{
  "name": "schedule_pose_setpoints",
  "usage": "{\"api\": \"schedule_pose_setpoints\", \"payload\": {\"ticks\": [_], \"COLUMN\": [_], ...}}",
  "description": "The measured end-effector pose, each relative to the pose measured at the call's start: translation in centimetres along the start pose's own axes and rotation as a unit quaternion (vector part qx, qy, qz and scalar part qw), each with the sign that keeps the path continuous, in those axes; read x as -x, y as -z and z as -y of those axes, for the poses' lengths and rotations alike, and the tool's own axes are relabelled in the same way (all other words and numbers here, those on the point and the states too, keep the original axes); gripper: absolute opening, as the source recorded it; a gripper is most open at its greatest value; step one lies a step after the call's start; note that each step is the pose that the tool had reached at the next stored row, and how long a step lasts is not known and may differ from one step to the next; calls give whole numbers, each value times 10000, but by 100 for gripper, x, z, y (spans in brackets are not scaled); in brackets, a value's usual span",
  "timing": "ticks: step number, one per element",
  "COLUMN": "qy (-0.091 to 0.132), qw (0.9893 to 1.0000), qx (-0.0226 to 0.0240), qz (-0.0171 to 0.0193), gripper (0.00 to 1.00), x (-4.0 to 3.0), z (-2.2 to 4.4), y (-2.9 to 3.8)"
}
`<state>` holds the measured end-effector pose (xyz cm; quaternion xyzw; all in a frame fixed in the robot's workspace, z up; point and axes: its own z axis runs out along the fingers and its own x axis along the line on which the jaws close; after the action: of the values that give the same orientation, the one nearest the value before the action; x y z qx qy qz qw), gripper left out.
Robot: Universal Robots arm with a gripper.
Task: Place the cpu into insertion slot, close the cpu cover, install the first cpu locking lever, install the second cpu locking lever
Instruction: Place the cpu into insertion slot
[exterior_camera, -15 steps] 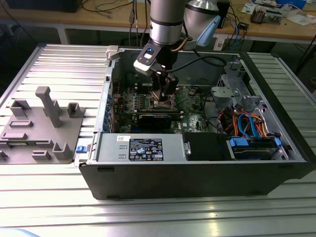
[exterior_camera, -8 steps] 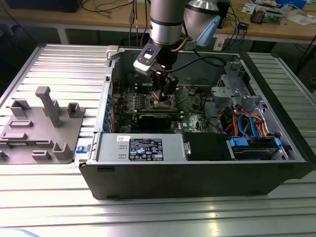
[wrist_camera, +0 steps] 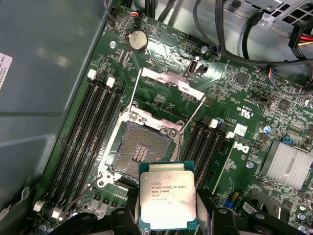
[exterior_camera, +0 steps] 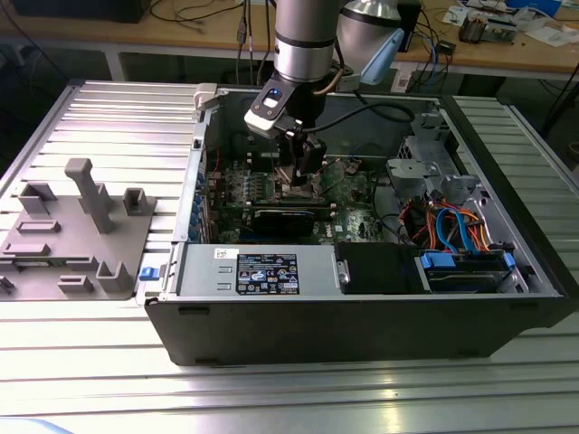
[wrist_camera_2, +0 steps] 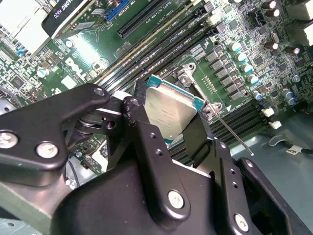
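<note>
My gripper (wrist_camera: 168, 218) is shut on the cpu (wrist_camera: 167, 199), a flat square chip with a dull silver top, gripped by two opposite edges. The chip hangs just beside and above the insertion slot (wrist_camera: 142, 149), whose dark pin field lies bare on the green board. Beyond the slot, the cpu cover (wrist_camera: 168, 78) is swung up and open. Two thin wire locking levers (wrist_camera: 133, 93) (wrist_camera: 194, 111) are raised on either side. In the second wrist view the cpu (wrist_camera_2: 168, 110) sits between black fingers (wrist_camera_2: 134, 115). In the exterior view the gripper (exterior_camera: 298, 172) reaches down into the computer case.
Long memory slots (wrist_camera: 93, 127) flank the socket on both sides. A finned heat sink (wrist_camera: 288, 166) and a coin battery (wrist_camera: 138, 40) sit on the board. A black graphics card (exterior_camera: 285, 217), power supply (exterior_camera: 258, 271) and cable bundle (exterior_camera: 452, 226) crowd the case. A grey fixture (exterior_camera: 77, 226) lies outside.
</note>
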<state>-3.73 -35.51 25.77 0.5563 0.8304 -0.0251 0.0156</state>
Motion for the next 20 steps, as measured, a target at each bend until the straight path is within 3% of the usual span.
{"api": "schedule_pose_setpoints", "payload": {"ticks": [20], "qy": [-58], "qw": [10000], "qx": [-3], "qz": [-2], "gripper": [55], "x": [0], "z": [0], "y": [-8]}}
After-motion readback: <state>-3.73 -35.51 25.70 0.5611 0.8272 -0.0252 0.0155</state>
